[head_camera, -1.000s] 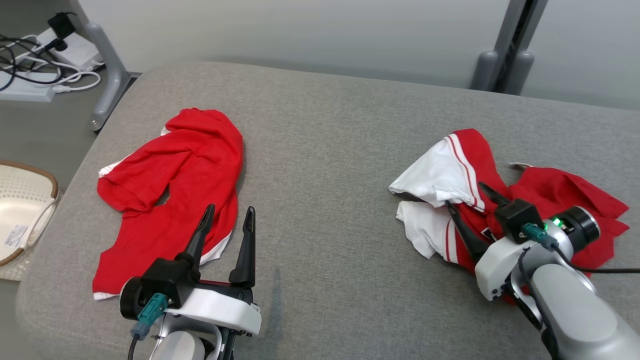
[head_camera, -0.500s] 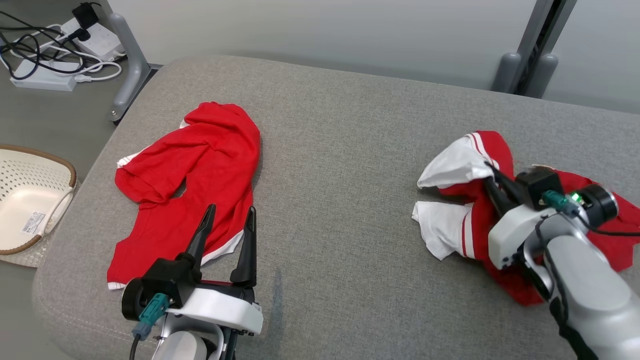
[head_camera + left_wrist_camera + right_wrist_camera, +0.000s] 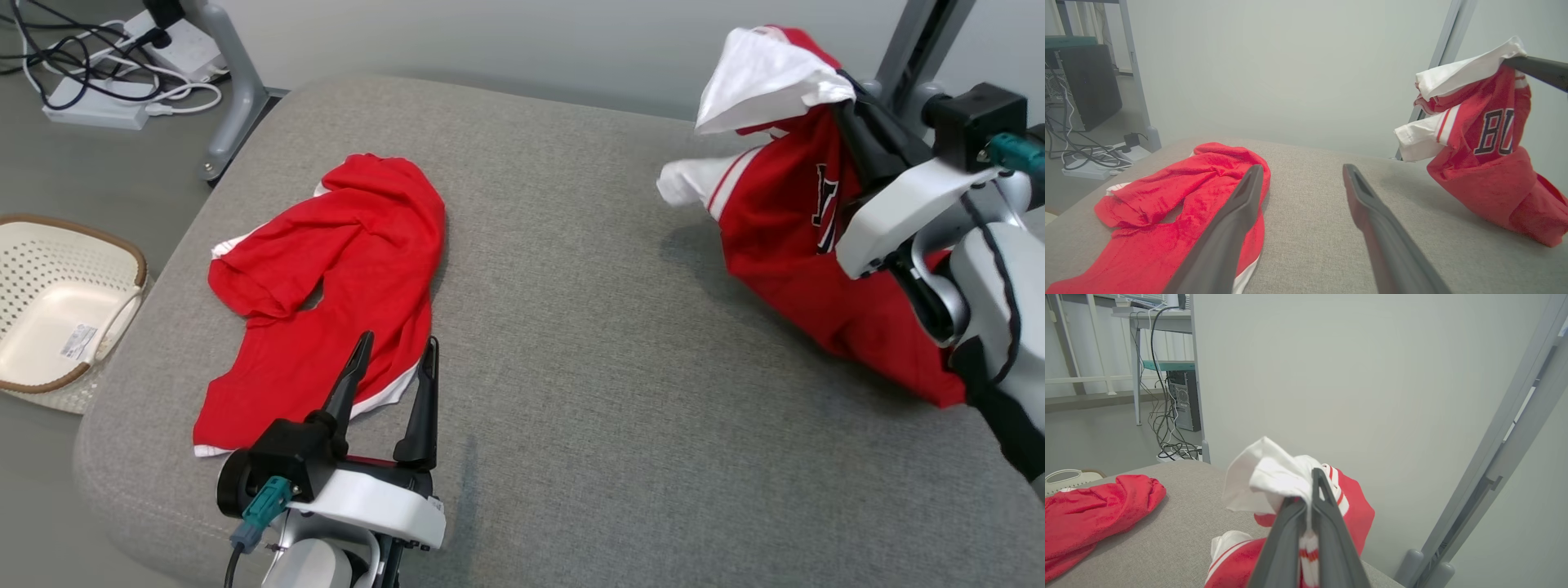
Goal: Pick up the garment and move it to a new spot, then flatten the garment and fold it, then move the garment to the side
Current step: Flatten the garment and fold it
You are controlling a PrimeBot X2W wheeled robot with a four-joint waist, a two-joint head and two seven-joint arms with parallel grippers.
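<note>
Since its jaws shut, right gripper (image 3: 849, 86): is hoisting the lettered jersey (image 3: 784, 204); hem possibly dragging.
Left gripper (image 3: 399, 340): is idling, fingers spread, empty.

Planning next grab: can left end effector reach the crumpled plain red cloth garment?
Probably yes: the open left end effector is at the near edge of the plain red garment, nothing between.

My left pincer (image 3: 397, 337) and right pincer (image 3: 1312, 473): long dark fingers (image 3: 420, 400), black mounts (image 3: 286, 445), white wrist shells (image 3: 367, 510), teal connectors (image 3: 260, 505), black cables (image 3: 231, 565).
</note>
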